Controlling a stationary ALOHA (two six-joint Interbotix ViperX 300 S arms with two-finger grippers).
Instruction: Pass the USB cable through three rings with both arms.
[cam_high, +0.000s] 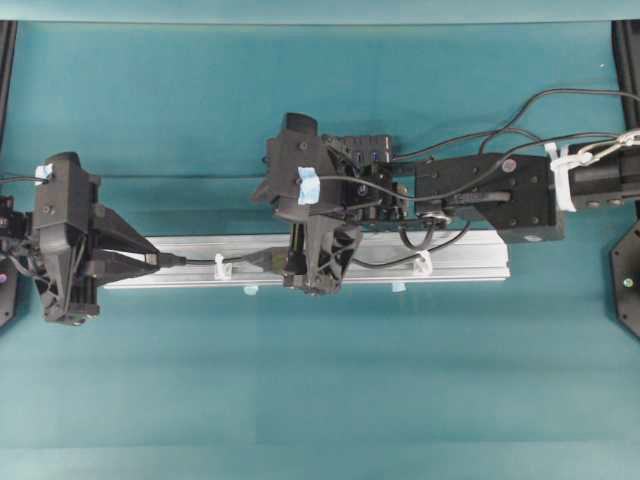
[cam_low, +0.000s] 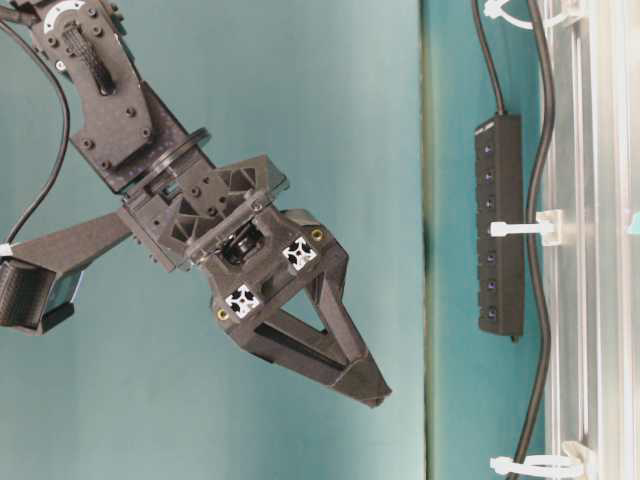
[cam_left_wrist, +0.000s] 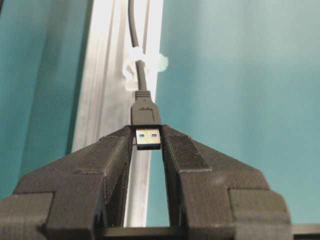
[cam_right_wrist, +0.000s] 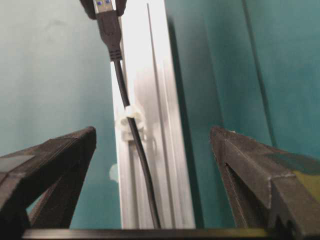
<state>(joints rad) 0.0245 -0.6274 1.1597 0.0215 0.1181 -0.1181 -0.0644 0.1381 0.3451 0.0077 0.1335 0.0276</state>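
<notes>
The USB cable (cam_high: 200, 261) lies along the silver rail (cam_high: 470, 262). In the left wrist view my left gripper (cam_left_wrist: 148, 140) is shut on the cable's plug (cam_left_wrist: 146, 114), over the rail near its left end. From the plug the cable passes through the nearest ring (cam_left_wrist: 136, 62) and runs on. In the overhead view two rings show (cam_high: 222, 266) (cam_high: 425, 263). All three rings (cam_low: 525, 228) (cam_low: 530, 465) (cam_low: 510, 12) show in the table-level view with the cable (cam_low: 541, 300) in them. My right gripper (cam_right_wrist: 153, 132) hangs open over the middle of the rail, its fingers (cam_right_wrist: 65, 155) well apart on either side of the cable (cam_right_wrist: 137, 145).
A black multi-port hub (cam_high: 365, 160) with its own lead lies behind the rail, partly under the right arm. Small light-blue tape tabs (cam_high: 398, 287) sit at the rail's front edge. Teal table surface lies in front of and behind the rail.
</notes>
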